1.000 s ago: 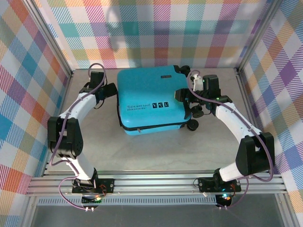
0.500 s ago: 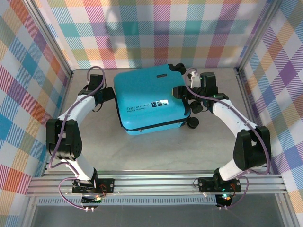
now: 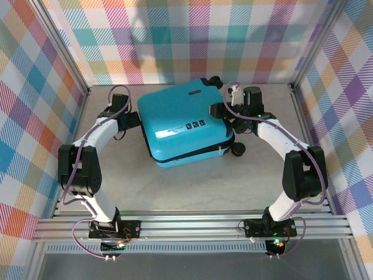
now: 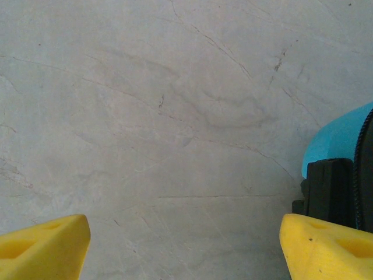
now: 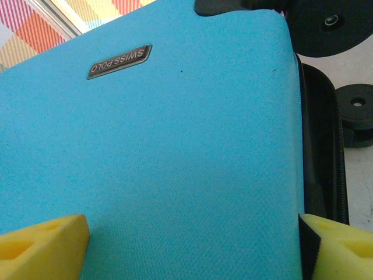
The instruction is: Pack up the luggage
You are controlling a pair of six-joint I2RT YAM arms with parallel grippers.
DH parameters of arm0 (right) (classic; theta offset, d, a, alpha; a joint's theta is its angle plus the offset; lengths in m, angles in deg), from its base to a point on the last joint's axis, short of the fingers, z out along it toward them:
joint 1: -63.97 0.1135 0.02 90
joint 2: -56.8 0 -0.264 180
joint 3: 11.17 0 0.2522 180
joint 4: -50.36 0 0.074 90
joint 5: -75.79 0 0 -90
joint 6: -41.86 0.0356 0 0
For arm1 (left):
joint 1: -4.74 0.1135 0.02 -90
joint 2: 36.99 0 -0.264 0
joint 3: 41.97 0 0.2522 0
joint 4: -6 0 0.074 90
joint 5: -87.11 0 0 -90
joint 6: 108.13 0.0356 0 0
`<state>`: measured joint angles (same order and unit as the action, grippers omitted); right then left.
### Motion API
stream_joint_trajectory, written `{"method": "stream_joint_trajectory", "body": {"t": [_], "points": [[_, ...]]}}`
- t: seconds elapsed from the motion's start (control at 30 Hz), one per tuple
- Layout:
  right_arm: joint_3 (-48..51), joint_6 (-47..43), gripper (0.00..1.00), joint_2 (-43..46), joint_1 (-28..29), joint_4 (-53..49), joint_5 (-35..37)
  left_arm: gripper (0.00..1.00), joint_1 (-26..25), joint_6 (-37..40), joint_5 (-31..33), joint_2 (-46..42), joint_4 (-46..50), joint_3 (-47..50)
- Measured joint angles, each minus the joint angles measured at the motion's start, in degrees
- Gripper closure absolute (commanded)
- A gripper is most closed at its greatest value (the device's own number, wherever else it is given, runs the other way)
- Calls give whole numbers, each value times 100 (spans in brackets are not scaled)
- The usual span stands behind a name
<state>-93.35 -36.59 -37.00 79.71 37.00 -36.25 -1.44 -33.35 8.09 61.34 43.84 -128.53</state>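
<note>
A pale grey, marble-veined table top carries the luggage: a small turquoise hard-shell suitcase. It lies flat and closed, and is turned askew.

The white left arm reaches the suitcase's left edge. The left gripper sits just beside that edge, its yellow fingers spread wide with nothing between them. In the left wrist view one finger is close to a black fitting on the shell's side.

The right gripper is at the suitcase's right edge, above the shell. Its jaws are also released, spread across the turquoise surface, with one finger at the black zipper seam.

Black wheels stick out past the suitcase's right edge. A small dark "SWISS POLO" plate sits on its top.

The shell looks stiff, smooth and far too broad for either gripper to span. It will probably slide or pivot when pushed rather than lift. The likelier places to take hold are the seam lip, the black side fitting or a zipper pull. Any push would go best low against an edge, with the other arm steadying the opposite side.
</note>
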Motion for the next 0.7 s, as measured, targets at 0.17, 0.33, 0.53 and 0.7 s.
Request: {"method": "stream_joint_trajectory", "body": {"t": [0.17, 0.33, 0.53, 0.7], "points": [[61, 52, 14, 107, 0, -15, 269, 14, 20, 166, -125, 494, 173, -647], [63, 120, 13, 308, 90, -317, 673, 14, 94, 192, -411, 890, 170, -1073], [297, 85, 10, 1040, 319, -863, 1355, 14, 92, 157, -704, 973, 131, -1298], [391, -61, 8, 1523, 522, -1390, 1582, 13, 83, 114, -732, 966, 118, -1453]]}}
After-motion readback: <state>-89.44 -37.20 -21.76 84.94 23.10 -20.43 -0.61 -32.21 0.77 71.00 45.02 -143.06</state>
